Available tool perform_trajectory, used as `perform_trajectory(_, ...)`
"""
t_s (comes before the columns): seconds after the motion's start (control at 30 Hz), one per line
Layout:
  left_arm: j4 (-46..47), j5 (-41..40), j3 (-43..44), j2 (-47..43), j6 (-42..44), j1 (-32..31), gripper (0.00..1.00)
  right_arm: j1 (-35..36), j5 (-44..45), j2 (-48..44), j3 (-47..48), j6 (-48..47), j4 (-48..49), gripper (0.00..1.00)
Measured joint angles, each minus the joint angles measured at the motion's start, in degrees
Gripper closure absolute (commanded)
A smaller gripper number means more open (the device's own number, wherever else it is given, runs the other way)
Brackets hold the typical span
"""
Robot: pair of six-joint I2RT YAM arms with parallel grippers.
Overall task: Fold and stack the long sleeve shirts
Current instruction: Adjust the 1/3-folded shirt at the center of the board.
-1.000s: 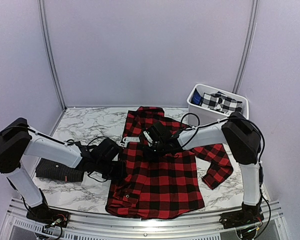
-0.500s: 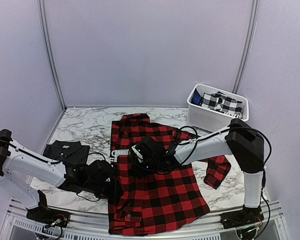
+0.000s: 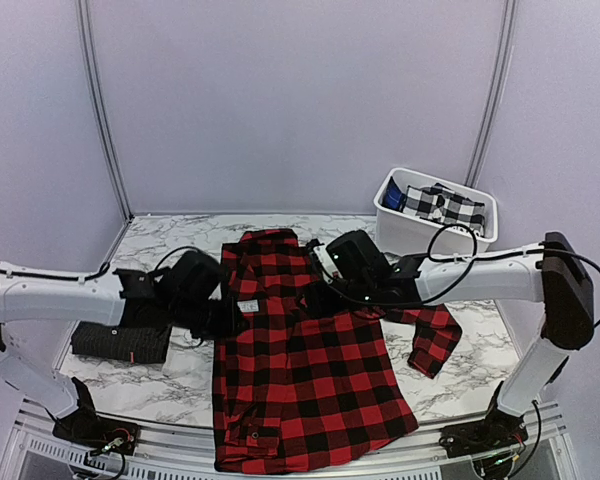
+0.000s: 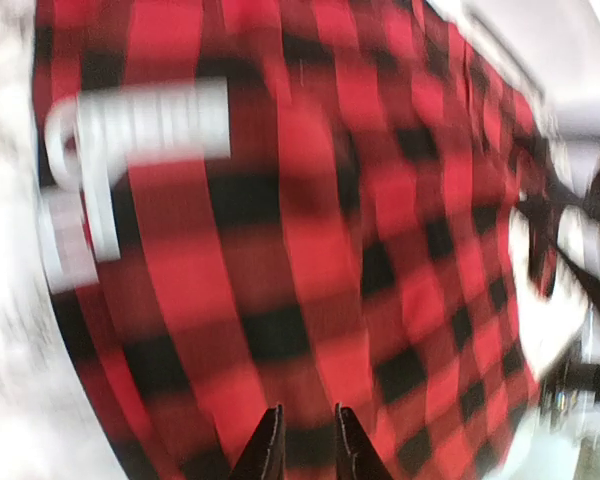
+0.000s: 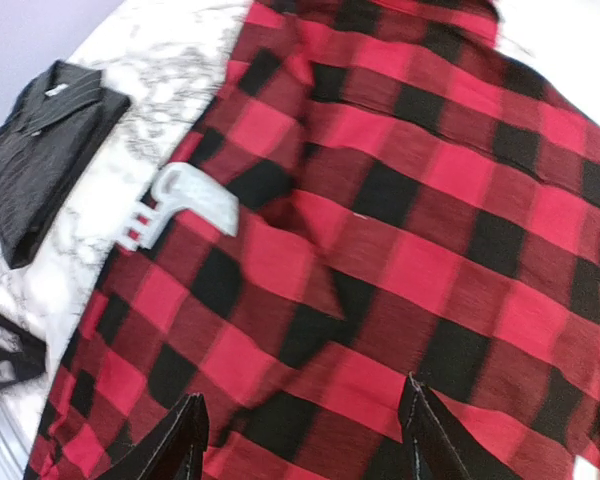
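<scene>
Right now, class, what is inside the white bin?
A black-and-white checked cloth and something blue show in the bin; anything beneath them is covered.

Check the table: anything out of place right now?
White lettering is printed on the red-and-black flannel shirt, at its edge nearest the folded black shirt; it is part of the shirt's design. One flannel sleeve sprawls crumpled.

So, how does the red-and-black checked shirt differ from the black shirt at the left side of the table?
The checked shirt lies spread out flat, while the black shirt is folded into a compact bundle. The checked shirt covers far more of the table than the black shirt does. The checked shirt has large red and black squares; the black shirt has fine pale stripes. Both rest on the marble table.
</scene>
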Motion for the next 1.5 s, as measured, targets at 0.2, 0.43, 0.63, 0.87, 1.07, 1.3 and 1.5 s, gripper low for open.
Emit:
perform_trajectory(0.2,0.17,-0.39,18.21,16.26,9.18,13.07,0.87,-4.02,1.14,-4.00,-8.70,1.57,-0.76,0.39)
perform_trajectory(0.43,-0.11,0.59,32.46,35.21,15.61,22.36,0.94,-4.70,1.53,-10.60,-15.19,3.78,-1.46,0.39)
perform_trajectory(0.63,-0.74,2.75,41.48,46.18,17.75,28.83,0.96,-4.76,1.51,-12.37,-18.08,5.01,-1.05,0.39)
perform_trajectory(0.87,-0.24,5.09,45.99,49.81,17.97,33.11,0.95,-4.76,0.24,-13.77,-22.49,6.67,-0.81,0.38)
perform_trajectory(1.07,-1.38,7.02,48.74,51.34,18.21,34.32,0.93,-1.86,-1.01,-16.04,-26.77,9.97,-0.42,0.39)
perform_trajectory(1.3,-2.45,8.35,51.01,52.52,18.56,34.47,0.90,9.25,0.31,-21.51,-32.11,18.08,-2.25,0.39)
perform_trajectory(1.5,-4.96,9.01,55.45,54.84,19.76,34.47,0.89,13.60,0.68,-27.87,-38.36,26.18,-3.19,0.38)
